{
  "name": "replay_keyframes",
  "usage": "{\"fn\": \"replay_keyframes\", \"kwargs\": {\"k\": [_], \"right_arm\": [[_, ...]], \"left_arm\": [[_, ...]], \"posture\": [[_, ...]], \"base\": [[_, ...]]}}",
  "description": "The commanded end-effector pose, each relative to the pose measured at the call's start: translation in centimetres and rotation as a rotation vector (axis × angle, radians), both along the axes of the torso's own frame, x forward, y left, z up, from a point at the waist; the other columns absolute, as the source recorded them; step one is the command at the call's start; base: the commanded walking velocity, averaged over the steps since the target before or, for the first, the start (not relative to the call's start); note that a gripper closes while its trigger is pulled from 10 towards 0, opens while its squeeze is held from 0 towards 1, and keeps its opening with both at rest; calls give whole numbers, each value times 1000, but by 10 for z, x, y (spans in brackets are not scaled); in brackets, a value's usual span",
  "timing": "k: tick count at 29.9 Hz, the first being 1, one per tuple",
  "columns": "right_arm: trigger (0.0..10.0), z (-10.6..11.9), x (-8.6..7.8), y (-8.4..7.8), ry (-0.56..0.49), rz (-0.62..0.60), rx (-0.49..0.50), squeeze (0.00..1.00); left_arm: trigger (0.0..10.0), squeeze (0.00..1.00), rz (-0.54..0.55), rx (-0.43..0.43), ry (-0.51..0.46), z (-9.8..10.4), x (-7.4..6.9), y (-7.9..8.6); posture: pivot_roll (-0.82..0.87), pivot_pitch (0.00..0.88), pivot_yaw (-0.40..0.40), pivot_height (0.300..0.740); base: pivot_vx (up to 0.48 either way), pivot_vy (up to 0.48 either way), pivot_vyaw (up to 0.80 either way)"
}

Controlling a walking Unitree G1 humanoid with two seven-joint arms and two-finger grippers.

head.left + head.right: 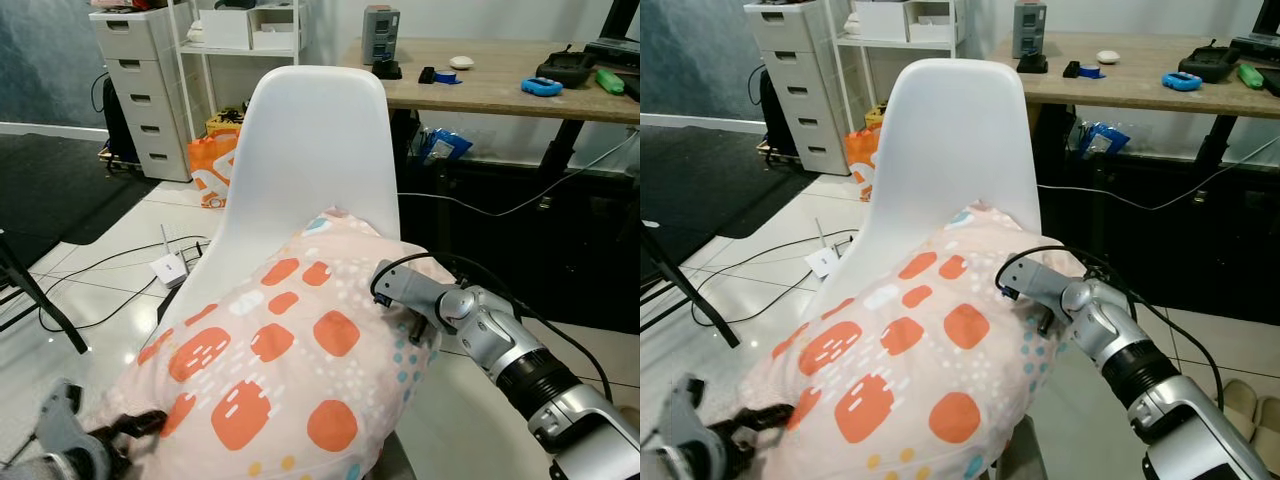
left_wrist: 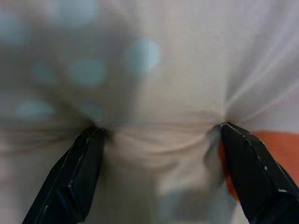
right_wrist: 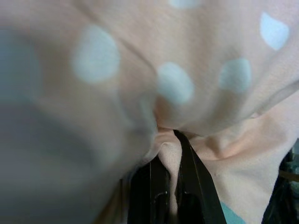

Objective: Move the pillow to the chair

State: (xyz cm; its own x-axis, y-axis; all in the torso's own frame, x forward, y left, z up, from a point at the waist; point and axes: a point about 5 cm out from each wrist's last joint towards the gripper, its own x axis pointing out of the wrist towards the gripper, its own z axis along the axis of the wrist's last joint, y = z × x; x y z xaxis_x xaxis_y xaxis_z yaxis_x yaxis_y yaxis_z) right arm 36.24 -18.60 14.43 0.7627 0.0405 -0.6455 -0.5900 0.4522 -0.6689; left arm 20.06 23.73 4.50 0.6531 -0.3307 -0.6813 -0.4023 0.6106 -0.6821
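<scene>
Item one: pillow point(image 1: 280, 360), pale pink with orange patches and small blue dots. I see it lying across the seat of the white chair point(image 1: 315, 140), its far corner against the chair's backrest, its near end overhanging toward me.

Item two: right gripper point(image 3: 170, 179). In my right wrist view the two black fingers point(image 3: 194, 177) sit nearly together with a fold of pillow fabric pinched between them (a thin pleat, nothing else). From the head camera, that arm reaches in at the pillow's right edge.

Item three: left gripper point(image 2: 161, 140). I see its fingers point(image 2: 74, 177) spread wide, tips pressed into the fabric, which bunches into wrinkles between them; they clamp nothing. It sits at the pillow's near left corner.

Item four: wooden desk point(image 1: 500, 85) behind the chair, white drawer unit point(image 1: 140, 80) at far left, cables on the tiled floor point(image 1: 110, 290).
</scene>
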Motion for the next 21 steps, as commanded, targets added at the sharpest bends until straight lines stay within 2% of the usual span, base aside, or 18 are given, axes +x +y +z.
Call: {"fn": "replay_keyframes", "kwargs": {"k": [1,4,7,8,10,11,12,13,14,16,17,18,20,21], "right_arm": [[10000,5,2,8,-20,24,24,0],[10000,8,3,10,-35,24,36,0],[10000,9,4,10,-42,22,42,0],[10000,11,5,10,-54,19,48,0],[10000,11,5,10,-54,19,48,0],[10000,13,6,10,-68,14,52,0],[10000,13,6,10,-68,14,52,0],[10000,16,7,11,-84,8,57,0],[10000,16,7,11,-84,8,57,0],[10000,19,10,13,-110,2,71,0],[10000,19,10,13,-110,2,71,0],[10000,21,11,14,-120,1,78,0],[10000,22,12,15,-126,-1,81,0],[10000,24,13,16,-137,-3,88,0]], "left_arm": [[10000,0,-49,-45,7,-2,3,-16],[10000,0,-66,-68,-14,-1,11,-28],[10000,0,-73,-81,-30,1,14,-31],[0,0,-83,-75,-49,4,19,-34],[0,0,-83,-75,-49,4,19,-34],[0,0,-90,-53,-85,9,27,-36],[0,0,-90,-53,-85,9,27,-36],[0,0,-117,-32,-149,20,38,-41],[0,0,-117,-32,-149,20,38,-41],[0,0,-179,-18,-295,48,61,-57],[0,0,-179,-18,-295,48,61,-57],[0,0,-208,-24,-351,58,69,-65],[0,0,-220,-28,-381,64,73,-71],[0,0,-239,-33,-426,72,80,-79]], "posture": [[-166,23,-1,385],[-168,25,-1,375],[-168,25,-1,370],[-171,32,-3,365],[-171,32,-3,365],[-172,32,-4,360],[-172,32,-4,360],[-172,35,-6,355],[-172,35,-6,355],[-169,27,-14,345],[-169,27,-14,345],[-168,24,-15,340],[-168,20,-17,335],[-169,17,-20,331]], "base": [[0,0,0],[0,0,0],[0,0,0],[0,0,0],[0,0,0],[0,0,0],[0,0,0],[0,0,0],[0,0,0],[0,0,0],[0,0,0],[0,0,0],[0,0,0],[0,0,0]]}}
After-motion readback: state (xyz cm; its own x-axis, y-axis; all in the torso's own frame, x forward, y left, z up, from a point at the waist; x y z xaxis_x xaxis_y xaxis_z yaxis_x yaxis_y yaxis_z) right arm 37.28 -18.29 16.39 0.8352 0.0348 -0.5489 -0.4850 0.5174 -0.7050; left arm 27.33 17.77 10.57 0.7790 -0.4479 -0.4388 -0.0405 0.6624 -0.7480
